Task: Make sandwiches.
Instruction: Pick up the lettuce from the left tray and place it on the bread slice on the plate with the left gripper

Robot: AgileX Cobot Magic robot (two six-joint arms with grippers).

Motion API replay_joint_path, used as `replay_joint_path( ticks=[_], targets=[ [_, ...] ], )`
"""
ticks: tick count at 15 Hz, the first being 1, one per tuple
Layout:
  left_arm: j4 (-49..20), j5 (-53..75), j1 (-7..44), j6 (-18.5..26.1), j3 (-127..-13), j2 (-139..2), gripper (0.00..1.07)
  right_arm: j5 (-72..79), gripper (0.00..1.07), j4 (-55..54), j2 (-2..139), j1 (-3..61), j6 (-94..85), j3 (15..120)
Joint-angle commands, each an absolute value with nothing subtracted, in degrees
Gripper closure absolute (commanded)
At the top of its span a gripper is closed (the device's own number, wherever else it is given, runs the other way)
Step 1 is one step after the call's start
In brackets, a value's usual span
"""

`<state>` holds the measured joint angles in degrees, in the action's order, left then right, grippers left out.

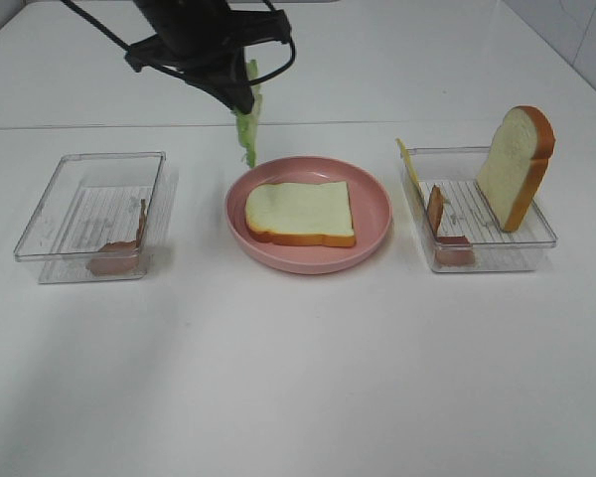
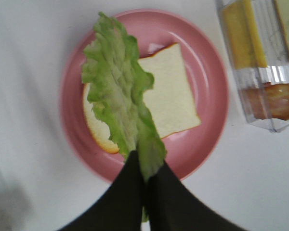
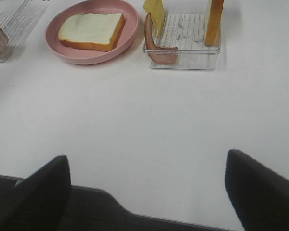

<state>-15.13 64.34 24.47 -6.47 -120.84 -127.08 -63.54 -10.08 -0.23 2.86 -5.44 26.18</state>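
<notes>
A toy bread slice (image 1: pixel 300 212) with an orange-brown crust lies flat on the round pink plate (image 1: pixel 375 237). Above the plate's far left edge, my left gripper (image 1: pixel 243 102) is shut on a green lettuce leaf (image 1: pixel 246 127) that hangs from it. In the left wrist view the lettuce (image 2: pixel 116 91) dangles over the bread (image 2: pixel 173 96), pinched in the gripper (image 2: pixel 144 166). My right gripper (image 3: pixel 147 156) stands open with nothing in it, high over the near table, well short of the plate (image 3: pixel 84 57). It does not show in the exterior view.
A clear tray (image 1: pixel 40 234) at the left holds a brown bacon strip (image 1: pixel 119 256). The clear tray (image 1: pixel 536 234) at the right holds an upright bread slice (image 1: pixel 517 167), a yellow cheese square (image 1: pixel 408 164) and bacon strips (image 1: pixel 436 207). White table all round.
</notes>
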Motion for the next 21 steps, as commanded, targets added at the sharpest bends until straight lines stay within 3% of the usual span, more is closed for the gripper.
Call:
replay_joint_path(
  ticks=[1,5,9,11,16,18,19,21],
  targets=[
    [-19.37,59.82,28.13,-6.02,-121.01,-128.74,1.07,-63.03,0.22,-10.43,-1.89,2.69,-5.79,25.95],
    [-23.89,55.63,31.46,-5.73,-120.95,-132.75,1.07,-63.03,0.22,-10.43,-1.89,2.69,-5.79,25.95],
    [-33.4,52.08,32.54,1.95,-121.3,-136.88,1.07,-63.03,0.22,-10.43,-1.89,2.69,-5.79,25.95],
    [-34.49,52.25,32.54,4.76,-121.3,-138.08,1.07,-63.03,0.22,-10.43,-1.89,2.69,-5.79,25.95],
    [-24.87,55.12,31.63,3.32,-121.3,-138.66,1.07,-63.03,0.22,-10.43,-1.89,2.69,-5.79,25.95],
    [-19.14,56.15,31.63,0.74,-121.3,-138.66,1.07,-63.03,0.22,-10.43,-1.89,2.69,-5.79,25.95],
    [-13.69,56.55,31.63,-2.58,-121.3,-138.66,1.07,-63.03,0.22,-10.43,-1.89,2.69,-5.79,25.95],
    [-11.4,56.44,31.63,-3.95,-121.3,-138.66,1.07,-63.03,0.22,-10.43,-1.89,2.69,-5.79,25.95]
  ],
)
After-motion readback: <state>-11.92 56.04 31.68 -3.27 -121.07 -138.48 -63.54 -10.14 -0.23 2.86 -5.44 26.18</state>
